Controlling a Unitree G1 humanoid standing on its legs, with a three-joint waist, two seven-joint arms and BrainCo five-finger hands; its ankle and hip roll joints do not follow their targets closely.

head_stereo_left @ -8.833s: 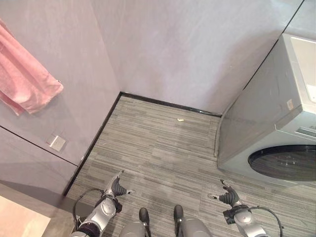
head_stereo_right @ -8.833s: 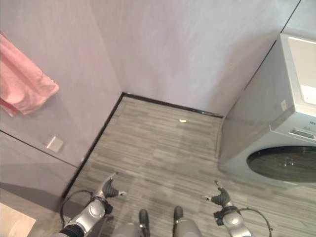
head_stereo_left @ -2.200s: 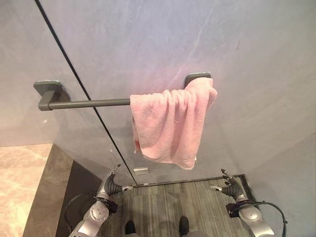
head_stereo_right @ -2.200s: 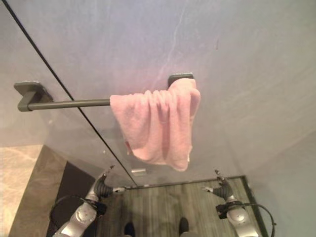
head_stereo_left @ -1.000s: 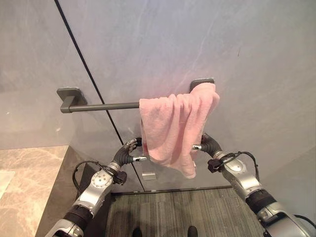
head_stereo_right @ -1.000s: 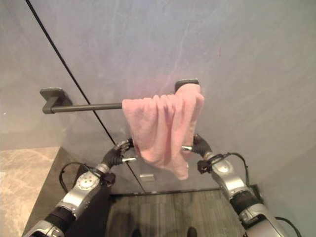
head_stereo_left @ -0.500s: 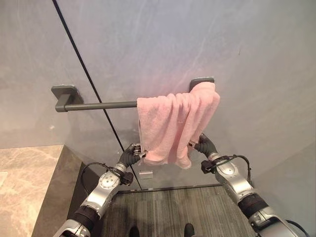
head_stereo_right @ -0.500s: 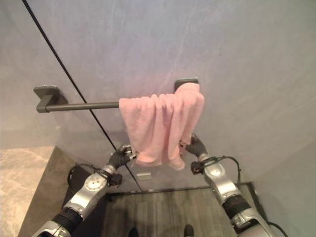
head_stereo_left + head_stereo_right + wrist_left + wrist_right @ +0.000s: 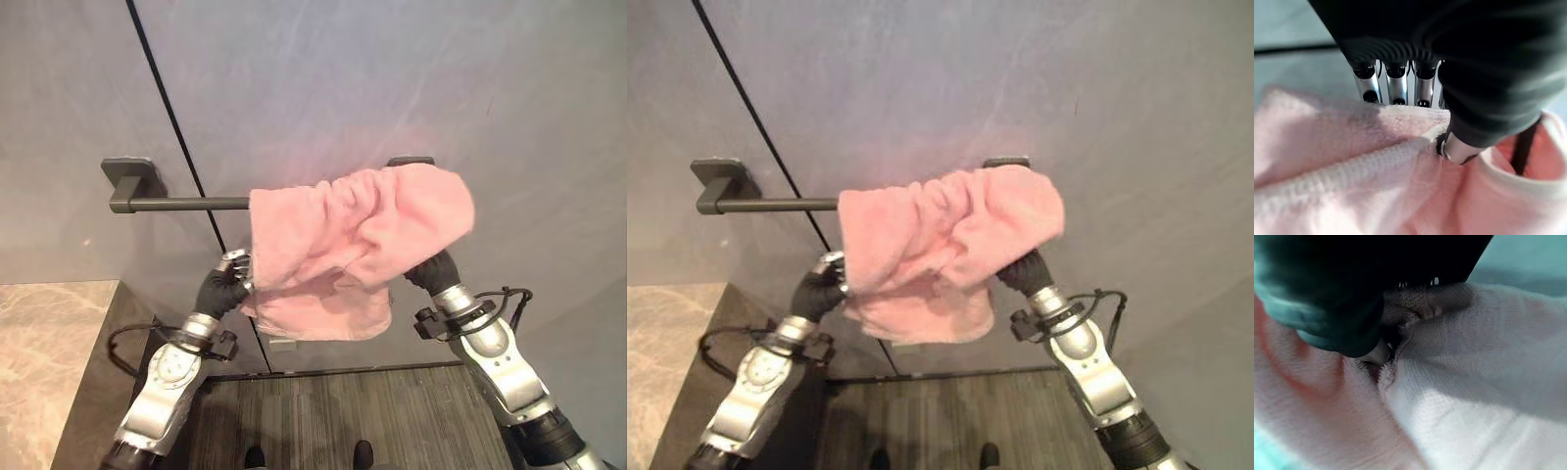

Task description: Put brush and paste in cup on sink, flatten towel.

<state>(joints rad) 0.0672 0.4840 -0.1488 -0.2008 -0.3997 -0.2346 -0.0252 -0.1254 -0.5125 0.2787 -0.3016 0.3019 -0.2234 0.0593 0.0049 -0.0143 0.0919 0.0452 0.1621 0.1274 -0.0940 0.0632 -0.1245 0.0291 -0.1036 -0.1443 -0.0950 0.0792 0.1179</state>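
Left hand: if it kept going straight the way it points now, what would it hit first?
The left hand already pinches the pink towel at its edge. Straight on, up and toward the wall, it would probably meet the hanging towel against the wall, below the bar, though depth is unclear.

Dark towel bar (image 9: 186,204) fixed to grey wall (image 9: 323,78), bracket at each end. Pink towel (image 9: 343,235) draped over bar's right half, bunched, spread toward right bracket, lower edge hanging below. Bar's left half bare.

A smooth pale grey wall (image 9: 323,78) carries a thin dark vertical seam (image 9: 167,108). Below lies grey striped plank flooring (image 9: 333,421). A beige marble-patterned surface (image 9: 49,362) sits beside it.
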